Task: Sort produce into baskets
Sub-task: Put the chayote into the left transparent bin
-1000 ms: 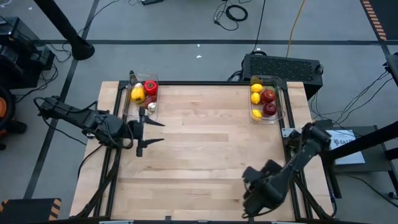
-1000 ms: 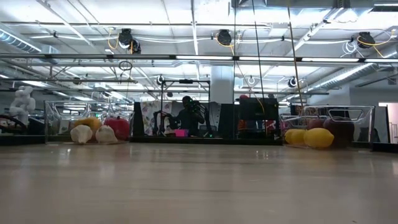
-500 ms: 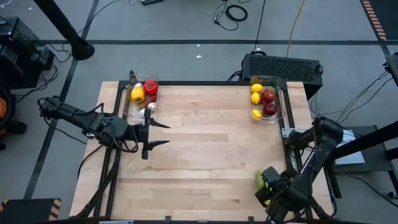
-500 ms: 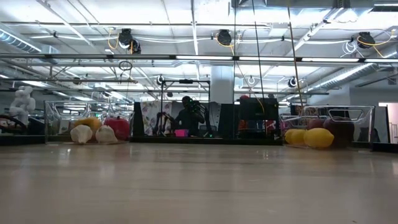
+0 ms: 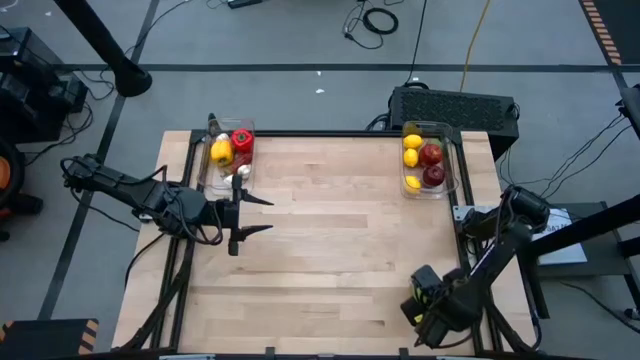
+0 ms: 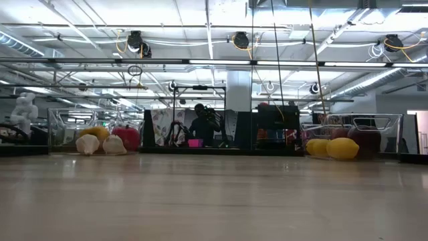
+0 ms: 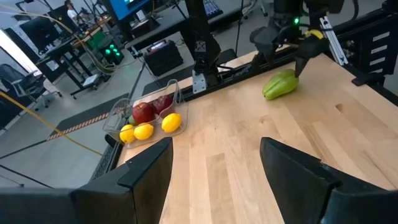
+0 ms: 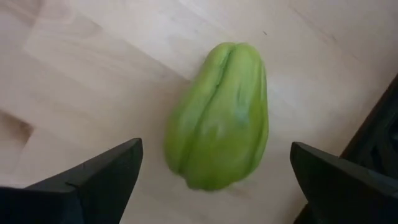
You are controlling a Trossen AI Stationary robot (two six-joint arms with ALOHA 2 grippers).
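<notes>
A green, ribbed piece of produce (image 8: pixel 217 115) lies on its side on the wood near the table's right near corner, also seen in the left wrist view (image 7: pixel 281 84). My right gripper (image 8: pixel 214 149) hangs open right over it, pointing down, one finger on each side, touching nothing; in the high view it (image 5: pixel 425 300) covers most of the piece. My left gripper (image 5: pixel 262 215) waits open at the table's left, beside the left basket (image 5: pixel 228 158), which holds a yellow piece, a red pepper and garlic. The right basket (image 5: pixel 427 165) holds lemons and red apples.
A black box with cables (image 5: pixel 455 105) stands behind the right basket, off the far edge. Dark frame rails run along the table's left and right edges (image 5: pixel 470 250). Bare wood (image 5: pixel 330 250) lies between the two arms. A person (image 6: pixel 200 124) is in the room far behind.
My right gripper has swung toward the table's right edge, rolled about its own line and sunk down over the green piece. The piece, first hidden under the arm in the high view, lies still. The baskets and their contents have not moved.
</notes>
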